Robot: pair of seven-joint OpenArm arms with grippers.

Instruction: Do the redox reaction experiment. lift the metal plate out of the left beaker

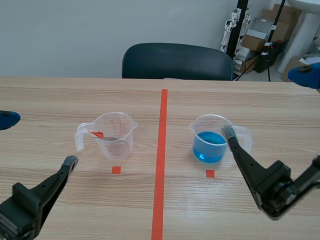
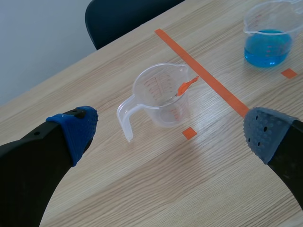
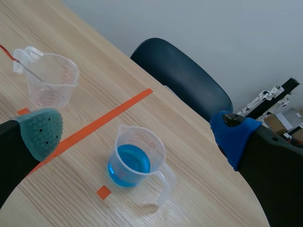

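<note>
Scene view: two clear beakers stand on one table (image 1: 50, 100). One metal plate (image 1: 105, 136), red-tipped, leans inside the left beaker (image 1: 120, 145). The right beaker (image 1: 212, 142) holds blue liquid. The left gripper (image 2: 173, 132) and right gripper (image 3: 137, 133) are both spread wide, holding nothing.

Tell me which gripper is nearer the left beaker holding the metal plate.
Left. The left gripper is open just short of the left beaker, on the robot's side. The right gripper is open across the tape line, at the blue beaker.
</note>
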